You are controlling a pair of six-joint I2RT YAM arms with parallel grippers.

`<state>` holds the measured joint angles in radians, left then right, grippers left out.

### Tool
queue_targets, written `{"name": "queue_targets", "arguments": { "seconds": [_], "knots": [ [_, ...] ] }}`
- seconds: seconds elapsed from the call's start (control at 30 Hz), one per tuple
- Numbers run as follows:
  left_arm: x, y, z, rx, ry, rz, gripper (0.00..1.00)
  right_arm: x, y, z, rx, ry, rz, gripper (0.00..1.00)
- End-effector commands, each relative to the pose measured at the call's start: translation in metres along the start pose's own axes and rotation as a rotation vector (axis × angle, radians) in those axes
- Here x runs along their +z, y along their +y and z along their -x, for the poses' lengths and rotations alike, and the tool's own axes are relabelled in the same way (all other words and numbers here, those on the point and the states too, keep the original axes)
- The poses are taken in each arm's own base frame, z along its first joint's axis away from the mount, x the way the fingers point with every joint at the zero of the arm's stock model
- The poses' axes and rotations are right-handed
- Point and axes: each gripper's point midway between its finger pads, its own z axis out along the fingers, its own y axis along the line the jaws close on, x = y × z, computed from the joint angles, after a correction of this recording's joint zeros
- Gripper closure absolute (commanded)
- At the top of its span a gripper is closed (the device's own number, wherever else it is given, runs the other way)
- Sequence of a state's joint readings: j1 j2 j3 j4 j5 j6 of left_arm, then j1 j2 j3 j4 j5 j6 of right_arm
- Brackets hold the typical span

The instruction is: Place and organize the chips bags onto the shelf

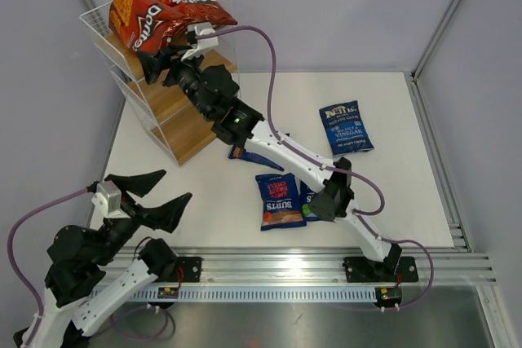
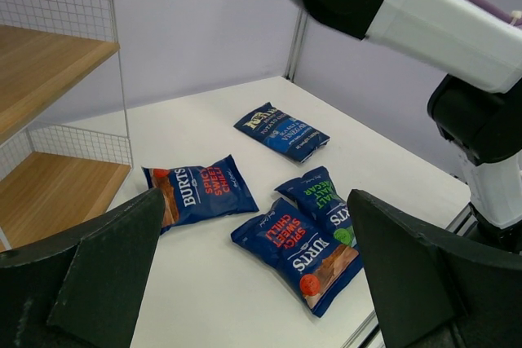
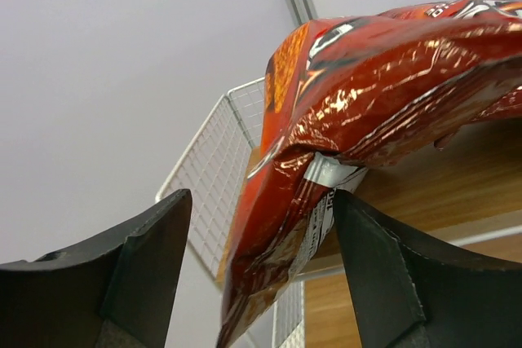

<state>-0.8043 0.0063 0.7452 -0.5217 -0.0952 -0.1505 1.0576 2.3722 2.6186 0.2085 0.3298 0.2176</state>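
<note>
Currently releasing, I'd say: right gripper (image 3: 261, 209) spread wide, Doritos bag (image 3: 367, 79) loose between its fingers atop shelf (image 3: 208, 152); next, back out, fetch a Burts bag (image 1: 277, 200).

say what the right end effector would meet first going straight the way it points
The red Doritos bag, likely: it overhangs the shelf edge right ahead of the right end effector.

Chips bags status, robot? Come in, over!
Left fingers open, empty. Right fingers open around the end of a Doritos bag on top of the shelf. Four blue bags lie on the table, right arm over two.
</note>
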Motion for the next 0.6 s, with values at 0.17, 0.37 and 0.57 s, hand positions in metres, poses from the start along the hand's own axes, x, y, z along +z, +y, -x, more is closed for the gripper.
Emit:
{"name": "queue_targets", "arguments": {
  "seconds": [0.17,0.37,0.57],
  "knots": [
    [-0.033,-0.005,0.033,-0.015,-0.188,-0.047,0.01,-0.031,0.022,0.074,0.08,0.079,-0.004,0.21],
    [-0.033,-0.005,0.034,-0.018,-0.189,-0.043,0.01,-0.026,-0.008,0.063,0.097,0.127,-0.056,0.41],
    [-0.033,-0.006,0.034,-0.016,-0.19,-0.047,0.01,-0.011,-0.028,0.055,0.07,0.112,-0.053,0.62]
  ]
}}
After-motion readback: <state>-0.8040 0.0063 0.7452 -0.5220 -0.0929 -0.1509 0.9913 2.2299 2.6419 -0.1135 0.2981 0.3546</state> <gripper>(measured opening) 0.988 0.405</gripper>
